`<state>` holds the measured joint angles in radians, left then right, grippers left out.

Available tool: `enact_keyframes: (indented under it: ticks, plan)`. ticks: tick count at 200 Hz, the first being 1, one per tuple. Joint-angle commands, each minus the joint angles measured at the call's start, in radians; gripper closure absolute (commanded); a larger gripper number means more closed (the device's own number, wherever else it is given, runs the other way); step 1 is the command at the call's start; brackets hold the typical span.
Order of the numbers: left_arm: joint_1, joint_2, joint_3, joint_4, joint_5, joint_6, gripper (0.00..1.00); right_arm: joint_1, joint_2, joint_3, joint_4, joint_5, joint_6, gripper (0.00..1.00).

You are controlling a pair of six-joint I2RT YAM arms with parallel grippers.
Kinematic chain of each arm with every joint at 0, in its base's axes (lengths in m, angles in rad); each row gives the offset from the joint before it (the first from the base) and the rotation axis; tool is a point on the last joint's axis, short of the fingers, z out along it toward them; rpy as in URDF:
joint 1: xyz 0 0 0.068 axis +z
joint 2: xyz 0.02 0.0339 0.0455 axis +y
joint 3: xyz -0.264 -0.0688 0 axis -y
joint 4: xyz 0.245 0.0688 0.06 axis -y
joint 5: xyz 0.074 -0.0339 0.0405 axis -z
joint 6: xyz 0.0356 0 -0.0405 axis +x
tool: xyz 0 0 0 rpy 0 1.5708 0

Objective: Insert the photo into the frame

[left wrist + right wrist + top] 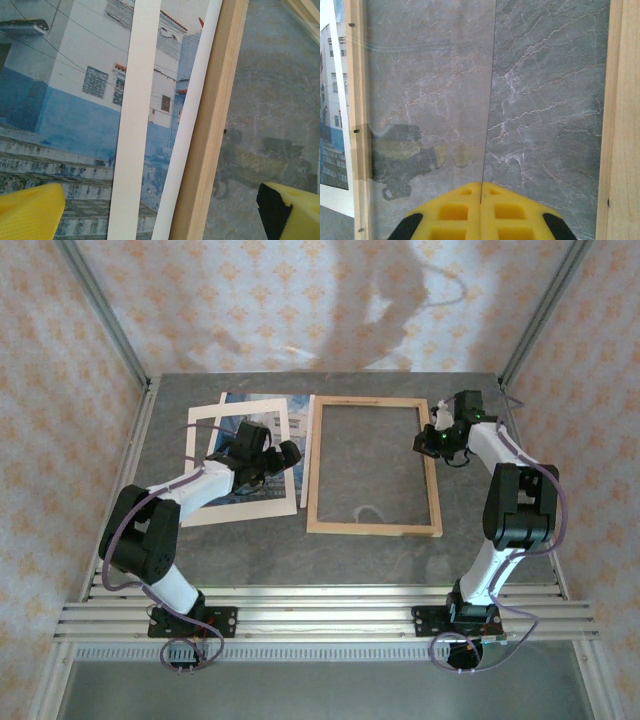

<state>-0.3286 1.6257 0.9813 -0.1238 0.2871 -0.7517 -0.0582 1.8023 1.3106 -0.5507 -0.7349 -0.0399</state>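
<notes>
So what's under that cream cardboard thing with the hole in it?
The paper photo of a white and blue building lies under the cream cardboard mat. It shows through the hole and past the edge. Its strips cover the rest. Anything beneath the photo is hidden.

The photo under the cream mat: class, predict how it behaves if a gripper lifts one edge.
The photo looks like thin paper, so it would probably sag if lifted by one edge. It lies flat with the cream mat across it, so a push would likely slide it and shift the mat. It is probably light and creases easily.
</notes>
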Motion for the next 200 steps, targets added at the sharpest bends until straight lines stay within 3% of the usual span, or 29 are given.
enact_keyframes:
  ticks: [1,200]
  plan:
    - [-0.008,0.014,0.024,-0.022,-0.015,0.010,0.00,-0.006,-0.041,0.010,-0.021,0.030,-0.022,1.00]
    - [-0.010,0.016,0.023,-0.016,-0.013,0.007,0.00,-0.015,-0.052,-0.006,-0.012,0.049,-0.010,1.00]
